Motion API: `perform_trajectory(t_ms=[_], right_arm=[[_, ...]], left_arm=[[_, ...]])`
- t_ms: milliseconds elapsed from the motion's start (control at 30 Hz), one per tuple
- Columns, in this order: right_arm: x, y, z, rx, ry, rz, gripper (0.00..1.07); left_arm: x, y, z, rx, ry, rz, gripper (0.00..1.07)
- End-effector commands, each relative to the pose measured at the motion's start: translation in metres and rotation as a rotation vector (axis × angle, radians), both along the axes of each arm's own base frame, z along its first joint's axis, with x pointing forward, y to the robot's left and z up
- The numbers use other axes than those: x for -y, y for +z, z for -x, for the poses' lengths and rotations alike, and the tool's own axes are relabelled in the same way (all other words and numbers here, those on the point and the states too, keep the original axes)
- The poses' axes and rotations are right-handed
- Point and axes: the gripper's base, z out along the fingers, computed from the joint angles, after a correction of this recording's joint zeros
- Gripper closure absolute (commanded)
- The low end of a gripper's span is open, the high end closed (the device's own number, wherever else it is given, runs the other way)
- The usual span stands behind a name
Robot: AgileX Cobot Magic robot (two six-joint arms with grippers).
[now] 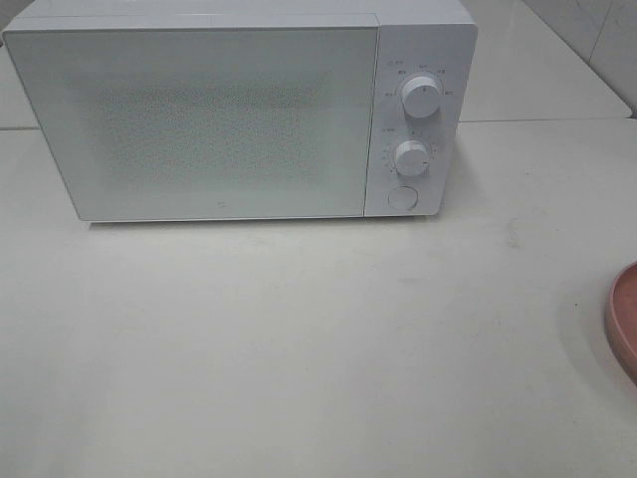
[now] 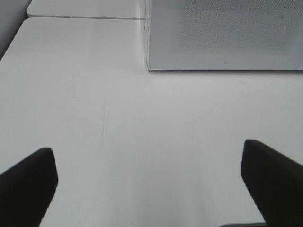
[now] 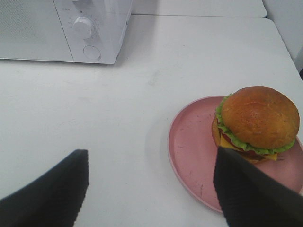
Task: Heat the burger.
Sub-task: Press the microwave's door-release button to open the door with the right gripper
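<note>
The burger has a glossy brown bun, green lettuce and a yellow layer. It stands on a round pink plate, whose edge shows at the right border of the exterior high view. My right gripper is open, short of the plate and empty; one dark finger covers part of the plate's near rim. The white microwave stands at the back with its door shut. My left gripper is open over bare table in front of the microwave's left corner. Neither arm shows in the exterior high view.
Two round knobs and a round button sit on the microwave's right panel, also seen as a knob in the right wrist view. A second white table top adjoins behind. The table edge runs along the left.
</note>
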Motion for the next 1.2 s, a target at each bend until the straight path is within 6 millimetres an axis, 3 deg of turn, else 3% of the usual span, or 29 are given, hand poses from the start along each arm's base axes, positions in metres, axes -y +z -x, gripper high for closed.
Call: perform_trajectory(t_ms=[33, 600, 833, 1200], right_arm=[[0.0, -0.001, 0.003, 0.036, -0.002, 0.0, 0.35], [0.0, 0.005, 0.002, 0.045, -0.004, -0.009, 0.35], [-0.003, 0.019, -0.018, 0.057, -0.009, -0.024, 0.35], [-0.007, 0.022, -0.052, -0.02, -0.007, -0.013, 0.35]], left_arm=[[0.001, 0.0, 0.002, 0.032, -0.005, 0.002, 0.09], [0.001, 0.0, 0.002, 0.032, -0.005, 0.002, 0.09], [0.001, 0.0, 0.002, 0.032, -0.005, 0.002, 0.09], [0.001, 0.0, 0.002, 0.032, -0.005, 0.002, 0.09]])
